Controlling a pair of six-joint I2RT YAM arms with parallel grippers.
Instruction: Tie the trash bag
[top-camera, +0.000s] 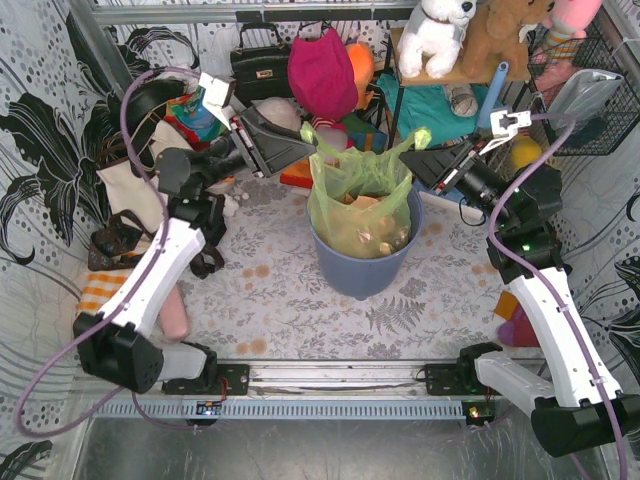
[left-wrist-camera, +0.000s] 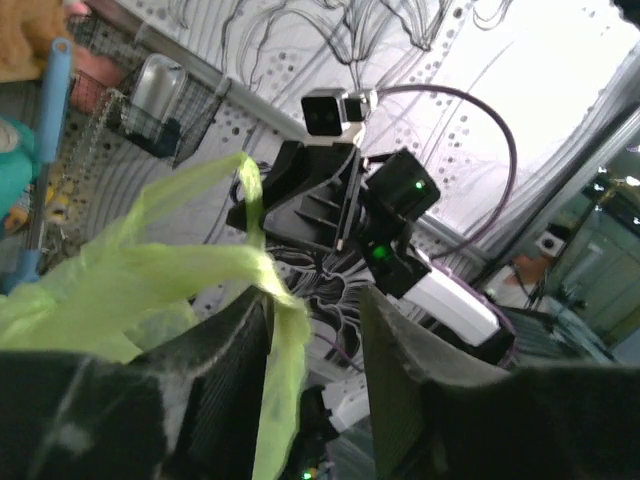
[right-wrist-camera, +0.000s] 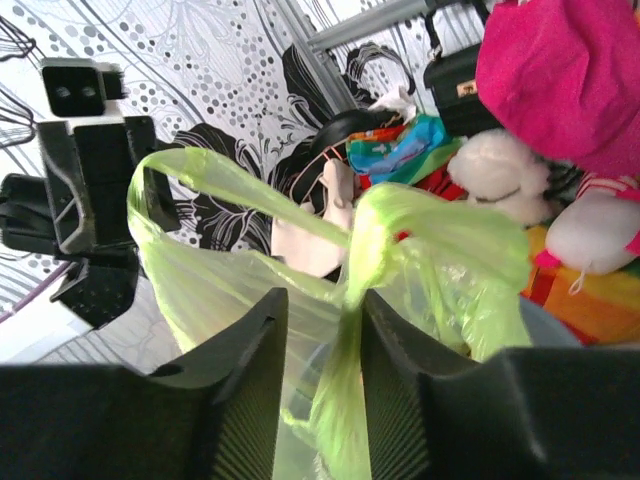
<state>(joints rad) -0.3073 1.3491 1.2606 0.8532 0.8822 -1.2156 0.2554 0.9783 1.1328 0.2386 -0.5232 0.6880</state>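
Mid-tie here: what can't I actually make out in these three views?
- Left wrist view: whether the left gripper pinches the bag; the strip it straddles runs off the bottom edge.
- Right wrist view: the same for the right gripper.
- Top view: the bag's lower half, hidden by the bin; both grips are too small to judge.

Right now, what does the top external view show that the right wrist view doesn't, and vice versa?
Only top external: the crumpled tan paper inside the trash bag, and the white plush dog. Only right wrist: a bag strand running between the parted fingers of the right claw. Both: the light-green trash bag and the left claw opposite.
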